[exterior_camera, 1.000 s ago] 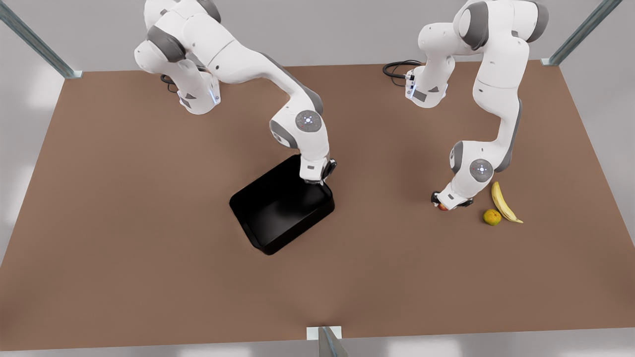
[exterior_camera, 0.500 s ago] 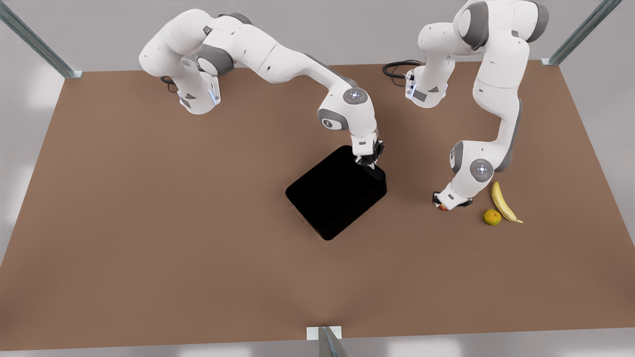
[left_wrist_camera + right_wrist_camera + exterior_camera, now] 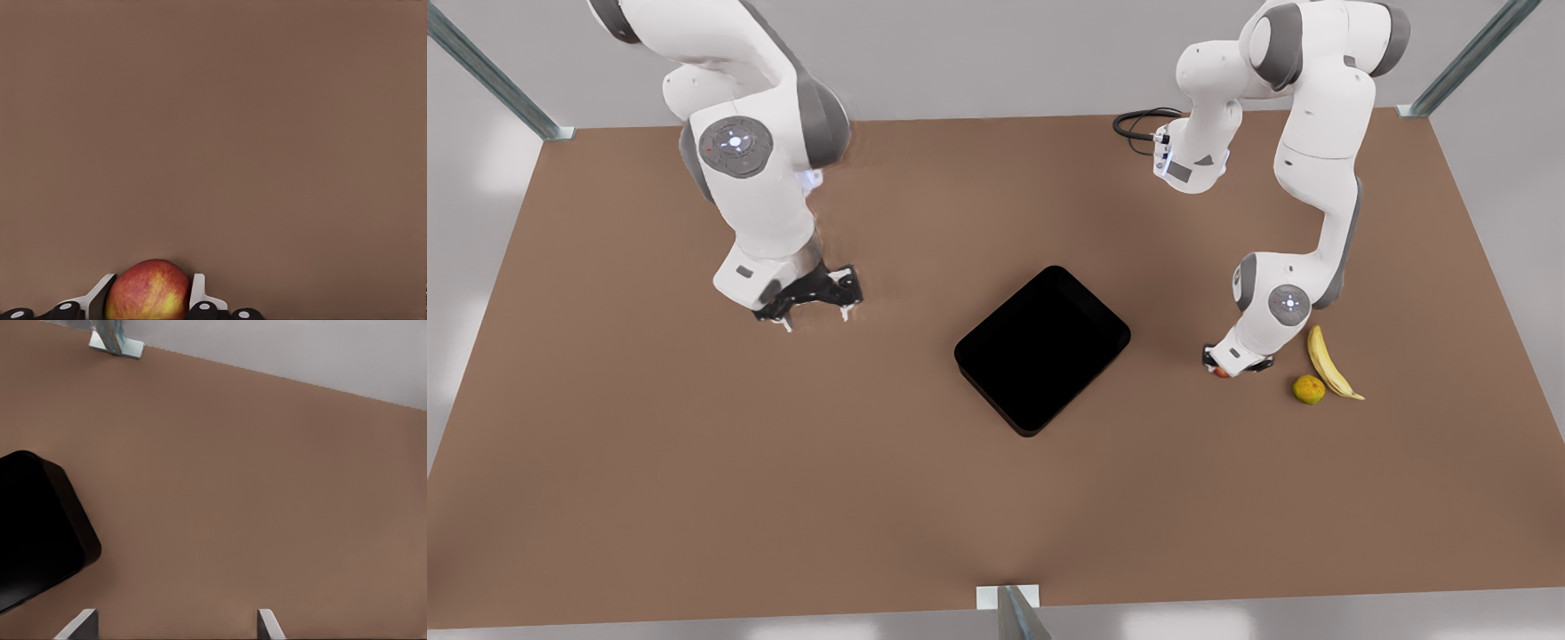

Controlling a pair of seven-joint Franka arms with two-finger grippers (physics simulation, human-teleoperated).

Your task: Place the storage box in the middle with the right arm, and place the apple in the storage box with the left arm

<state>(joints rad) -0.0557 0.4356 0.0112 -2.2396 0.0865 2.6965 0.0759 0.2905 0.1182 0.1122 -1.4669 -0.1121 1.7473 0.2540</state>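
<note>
Apple-wise, the small round red fruit with a yellow patch [image 3: 147, 291] sat on the brown tabletop [image 3: 649, 462] over on the front view's right, tucked under the left gripper [image 3: 151, 297]. In the left wrist view the two pale fingers [image 3: 197, 291] stood on either side of it, close against its flanks, so I'd call that closed on the apple, though it looked to be resting on the table, not lifted yet.

My guess on handling: light, firm, smooth skin, so a bit slippery, and it'll roll if nudged. Squeezing across the widest part, like it was doing, seemed the sane place to hold it.

Nearby sat a yellow-green round fruit [image 3: 1309, 389] and a curved yellow banana [image 3: 1328, 363], both just beside that gripper, so easy to bump.

The black shallow rectangular plastic storage box [image 3: 1042, 349] with rounded corners lay roughly mid-table, turned at an angle, nothing in it that I could make out. Probably stiff and light, with thin low walls you'd pinch at the rim.

The right gripper [image 3: 816, 307] hung on the front view's left, well apart from the box, fingers spread wide and empty.
</note>
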